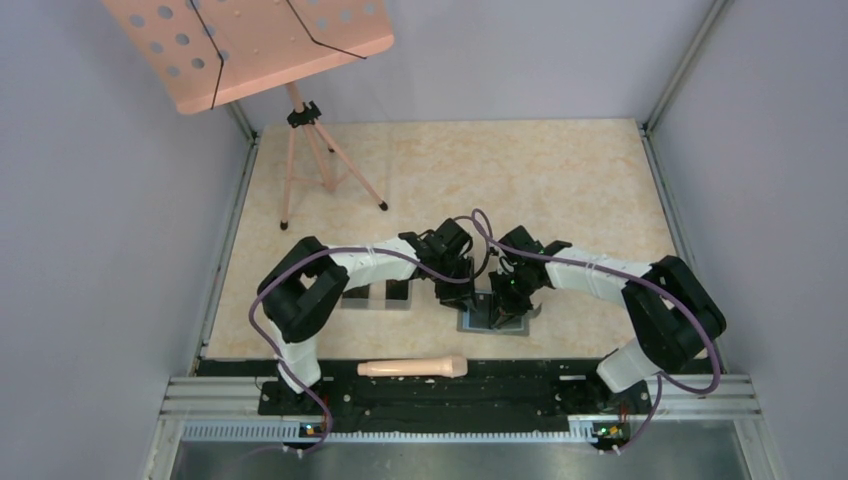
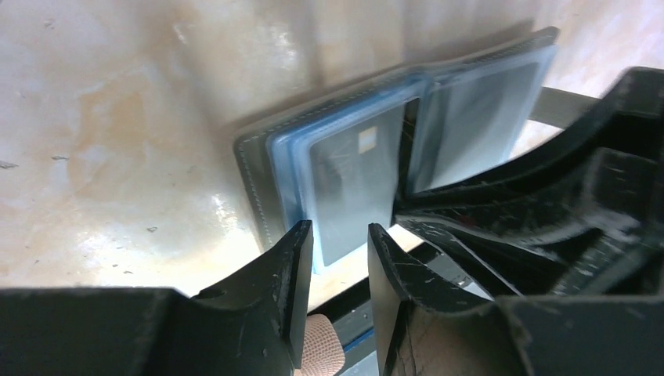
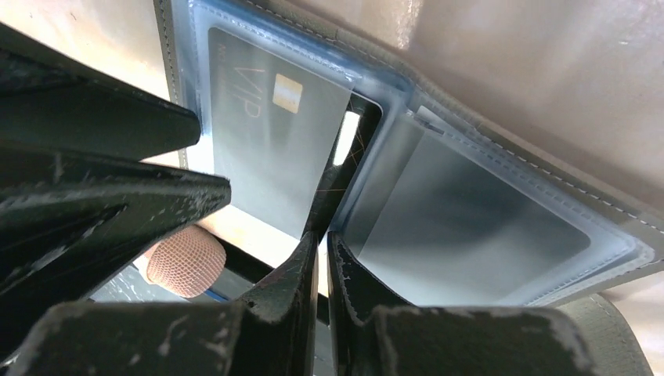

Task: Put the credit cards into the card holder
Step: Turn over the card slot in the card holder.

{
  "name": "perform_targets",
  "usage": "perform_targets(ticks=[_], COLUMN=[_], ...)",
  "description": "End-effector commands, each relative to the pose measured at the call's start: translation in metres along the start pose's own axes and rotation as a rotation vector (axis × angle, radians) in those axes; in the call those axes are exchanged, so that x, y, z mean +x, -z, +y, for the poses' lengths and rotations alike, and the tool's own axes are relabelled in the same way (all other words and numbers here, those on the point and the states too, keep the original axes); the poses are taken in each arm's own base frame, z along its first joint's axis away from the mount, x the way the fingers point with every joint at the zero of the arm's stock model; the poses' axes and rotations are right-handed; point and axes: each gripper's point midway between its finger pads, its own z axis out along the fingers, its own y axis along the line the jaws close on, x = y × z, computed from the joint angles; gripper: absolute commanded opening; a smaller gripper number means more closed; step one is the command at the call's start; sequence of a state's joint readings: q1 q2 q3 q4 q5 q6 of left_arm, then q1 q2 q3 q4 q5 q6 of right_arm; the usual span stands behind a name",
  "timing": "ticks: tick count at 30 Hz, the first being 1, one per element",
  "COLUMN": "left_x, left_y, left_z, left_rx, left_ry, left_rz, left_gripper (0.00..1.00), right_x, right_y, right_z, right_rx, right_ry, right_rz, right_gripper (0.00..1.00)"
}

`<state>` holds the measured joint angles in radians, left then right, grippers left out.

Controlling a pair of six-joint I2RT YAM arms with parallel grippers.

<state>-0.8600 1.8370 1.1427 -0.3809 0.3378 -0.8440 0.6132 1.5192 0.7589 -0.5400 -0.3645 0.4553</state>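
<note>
left fingers (image 2: pixel 296 262) straddle credit card (image 2: pixel 354 184) in card holder (image 2: pixel 252 168)

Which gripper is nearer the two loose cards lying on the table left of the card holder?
Left. The left gripper is over the card holder's left half, nearest the loose cards; the right gripper sits at its centre fold, farther away.
</note>
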Motion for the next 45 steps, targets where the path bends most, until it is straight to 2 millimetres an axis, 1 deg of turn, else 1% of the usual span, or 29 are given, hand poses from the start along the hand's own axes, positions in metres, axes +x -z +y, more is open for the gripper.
perform_targets(ticks=[1, 3, 8, 12, 19, 23, 25, 28, 31, 32, 35, 38, 40, 45], left_x=[0.006, 0.005, 0.005, 0.003, -0.005, -0.004, -0.003, 0.000, 0.003, 0.003, 0.003, -0.001, -0.003, -0.008], left_y=[-0.005, -0.005, -0.007, -0.007, 0.010, 0.015, 0.016, 0.014, 0.008, 0.006, 0.004, 0.008, 0.015, 0.035], left_z=[0.012, 0.014, 0.011, -0.006, -0.042, -0.051, -0.052, -0.048, -0.041, -0.037, -0.030, -0.024, -0.017, 0.011], left_rx=[-0.068, -0.092, -0.088, -0.015, 0.139, 0.187, 0.195, 0.187, 0.156, 0.140, 0.100, 0.054, 0.008, -0.163], left_ry=[0.000, -0.015, -0.026, -0.045, -0.077, -0.093, -0.094, -0.087, -0.072, -0.067, -0.064, -0.064, -0.058, -0.032], left_rz=[0.008, 0.001, 0.004, 0.001, -0.053, -0.053, -0.049, -0.037, -0.020, -0.015, -0.012, -0.033, -0.057, -0.125], left_gripper=[0.38, 0.38, 0.38, 0.35, 0.31, 0.30, 0.30, 0.30, 0.25, 0.20, 0.00, 0.00, 0.00, 0.00], right_x=[0.001, 0.001, 0.000, -0.001, -0.006, -0.010, -0.012, -0.017, -0.023, -0.026, -0.034, -0.040, -0.043, -0.048], right_y=[-0.006, -0.006, -0.007, -0.008, -0.005, -0.001, 0.001, 0.007, 0.017, 0.021, 0.034, 0.045, 0.050, 0.055], right_z=[-0.001, -0.001, 0.000, 0.002, 0.011, 0.016, 0.019, 0.023, 0.029, 0.032, 0.035, 0.036, 0.034, 0.029], right_rx=[0.006, 0.004, 0.000, -0.009, -0.047, -0.060, -0.069, -0.081, -0.099, -0.107, -0.122, -0.126, -0.123, -0.111], right_ry=[0.021, 0.019, 0.020, 0.020, 0.020, 0.021, 0.022, 0.016, 0.009, 0.007, 0.002, -0.004, -0.010, -0.021], right_rz=[-0.007, -0.006, -0.004, -0.005, -0.019, -0.035, -0.044, -0.066, -0.104, -0.121, -0.168, -0.201, -0.215, -0.231], right_gripper=[0.08, 0.07, 0.06, 0.06, 0.07, 0.08, 0.10, 0.12, 0.15, 0.17, 0.21, 0.22, 0.23, 0.23])
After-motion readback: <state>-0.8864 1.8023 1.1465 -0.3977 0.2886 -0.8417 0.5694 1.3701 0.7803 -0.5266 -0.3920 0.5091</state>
